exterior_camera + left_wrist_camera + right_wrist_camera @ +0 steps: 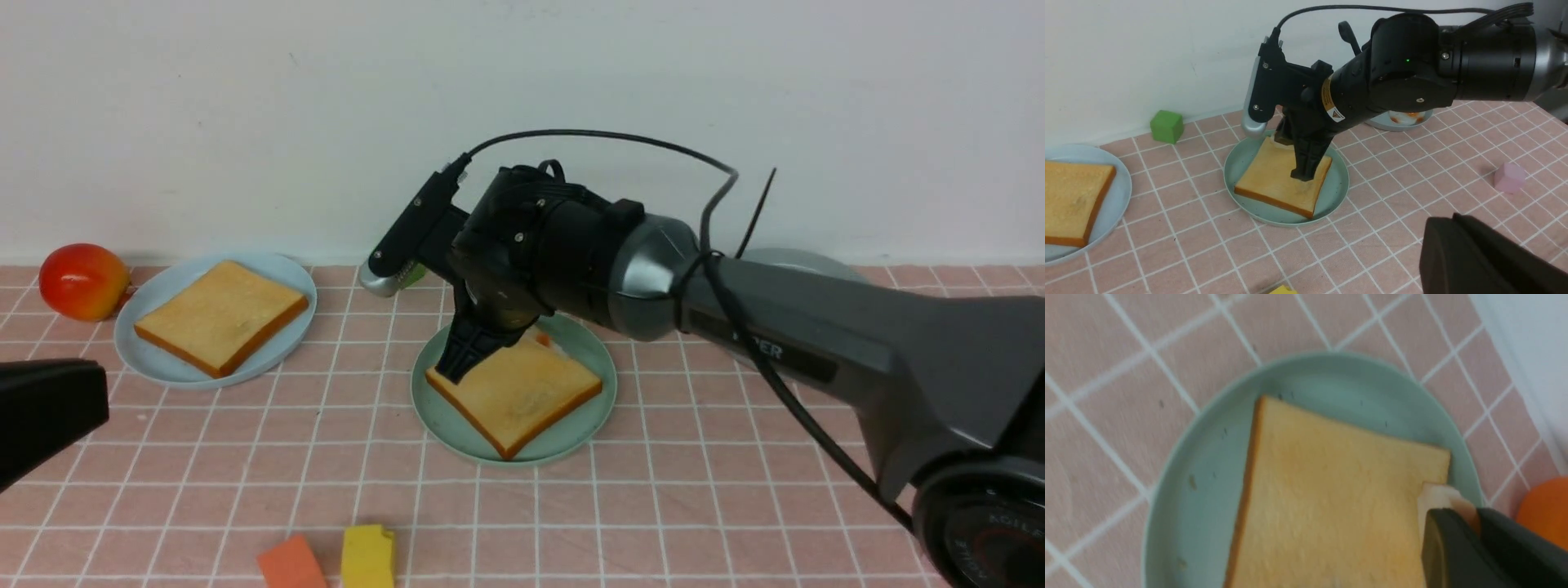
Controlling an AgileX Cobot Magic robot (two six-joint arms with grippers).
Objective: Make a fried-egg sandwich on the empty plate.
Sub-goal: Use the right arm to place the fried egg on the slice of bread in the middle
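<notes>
A toast slice (518,392) lies on the mint-green plate (437,412) at the table's middle. My right gripper (459,366) points down over the toast's back-left part. In the right wrist view its jaws (1457,516) are shut on a white and orange edge of the fried egg (1438,497), at the toast's (1331,498) corner. Most of the egg is hidden. The second toast slice (220,314) lies on the light blue plate (163,363) at the left. My left gripper (1443,222) is shut and empty, high at the front left.
A red-yellow toy fruit (82,280) sits at the far left. A green cube (1166,125) stands by the wall. A grey-blue plate (1386,124) behind the right arm holds something white and orange-brown. A pink block (1508,177) and orange (290,563) and yellow (367,555) blocks lie near the front.
</notes>
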